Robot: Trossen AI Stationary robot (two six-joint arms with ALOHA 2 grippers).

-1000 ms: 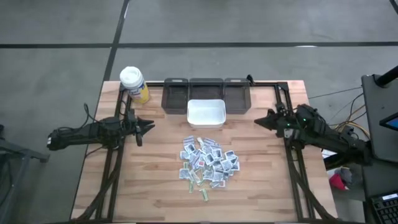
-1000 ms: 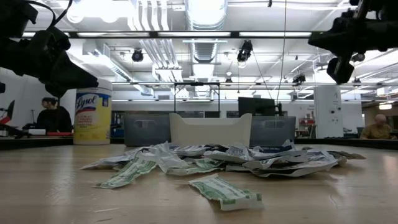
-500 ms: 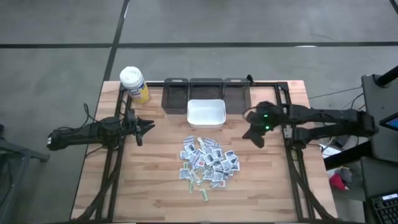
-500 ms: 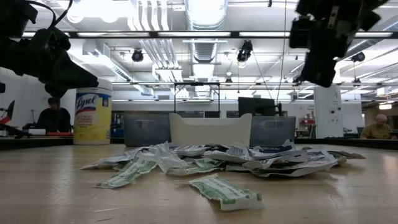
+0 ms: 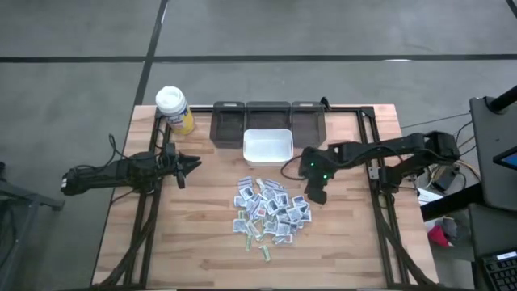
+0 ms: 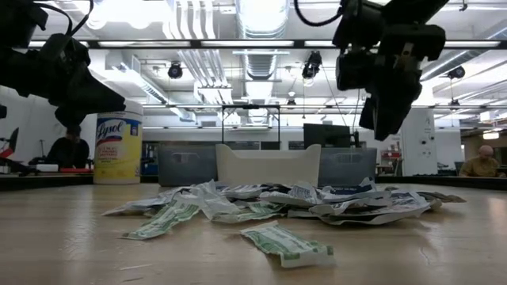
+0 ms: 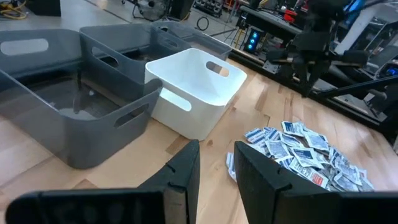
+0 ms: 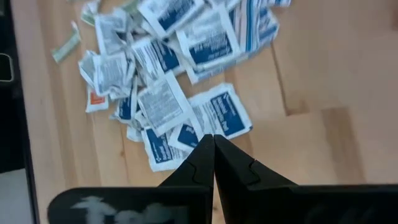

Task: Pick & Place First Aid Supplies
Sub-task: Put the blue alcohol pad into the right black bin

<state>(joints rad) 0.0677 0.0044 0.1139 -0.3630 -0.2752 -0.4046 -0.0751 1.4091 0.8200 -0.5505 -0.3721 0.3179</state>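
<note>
Since a second ago the right arm has swung from the bench's right edge in over the wood, and its right tool [image 5: 316,194] now hangs with fingers pressed together, empty, just beside the right edge of the heap of first aid supplies [image 5: 271,210]; the left arm has not shifted. Going left to right on the pale wooden bench [image 5: 202,242]: the left tool [image 5: 192,165] waits above the left side, fingers a little apart and holding nothing; behind it at the back left corner stands a white-capped yellow bottle [image 5: 174,110]; along the back edge sits a row of three grey bins [image 5: 267,117] with a white bin [image 5: 267,146] just in front of the middle one; nearer the front, about mid-bench, the packets lie in a loose pile, with one green-printed strip [image 6: 287,245] lying apart on the near side. Nothing stands between the pile and the white bin. Beyond the bench is a workshop with ceiling lights and ducts, and a seated person [image 6: 67,148] at far left.
</note>
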